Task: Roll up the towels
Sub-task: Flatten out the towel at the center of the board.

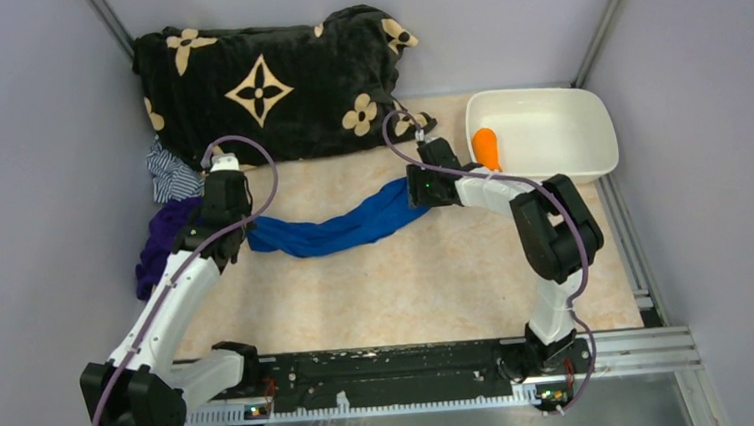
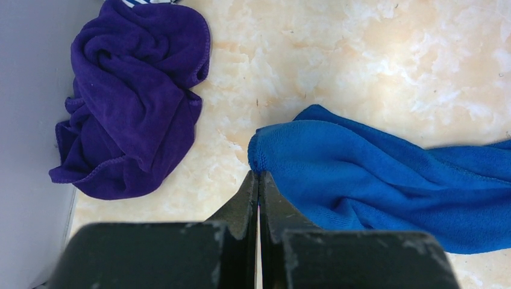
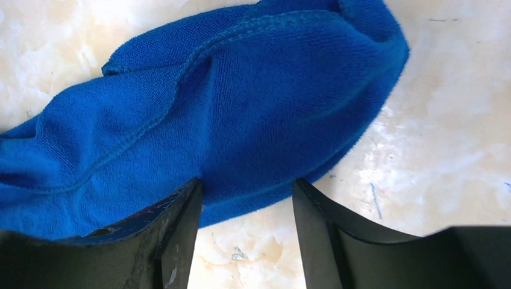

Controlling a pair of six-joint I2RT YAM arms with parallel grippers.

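Observation:
The royal blue towel (image 1: pixel 339 231) lies bunched into a long strip across the middle of the table. My left gripper (image 1: pixel 242 242) is at its left end, its jaws pressed together with the towel's corner (image 2: pixel 385 180) pinched at the tips (image 2: pixel 259 174). My right gripper (image 1: pixel 414 195) is at the other end and stands open (image 3: pixel 247 183). That end of the towel (image 3: pixel 241 108) lies just beyond and partly between its fingertips, loose on the table. The bright orange towel (image 1: pixel 486 147) sits as a small roll at the left side of the white bin.
The white bin (image 1: pixel 557 125) stands at the back right. A crumpled dark purple cloth (image 1: pixel 160 243) (image 2: pixel 132 102) lies by the left wall, with a striped cloth (image 1: pixel 172 175) behind it. The big black blanket with tan flowers (image 1: pixel 274 85) fills the back.

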